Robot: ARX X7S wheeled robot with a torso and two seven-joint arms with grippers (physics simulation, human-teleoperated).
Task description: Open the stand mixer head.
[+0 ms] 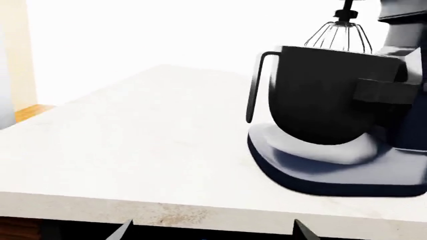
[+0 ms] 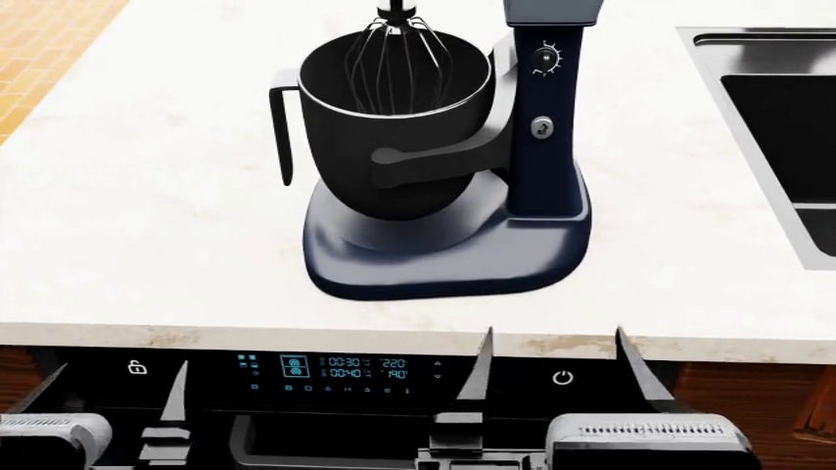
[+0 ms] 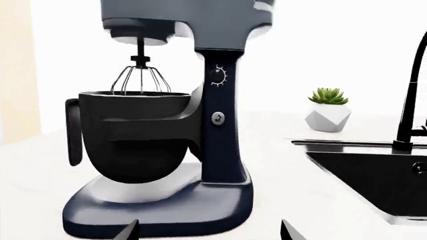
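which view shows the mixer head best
The right wrist view: the mixer head fills its top, side-on, above the whisk. The head view catches only its lower rear edge; the left wrist view only a corner.

**Colours on my counter**

My mixer head (image 3: 187, 20) is dark blue-grey above a navy column (image 3: 220, 125) and navy base (image 2: 444, 259). The bowl (image 2: 392, 127) is dark grey, almost black; the whisk (image 3: 141, 80) is dark wire. The countertop (image 2: 144, 215) is creamy white with faint speckles. I see a black sink (image 3: 373, 175), a green plant (image 3: 327, 95) in a white pot (image 3: 327, 119), and an orange floor (image 2: 46, 44).
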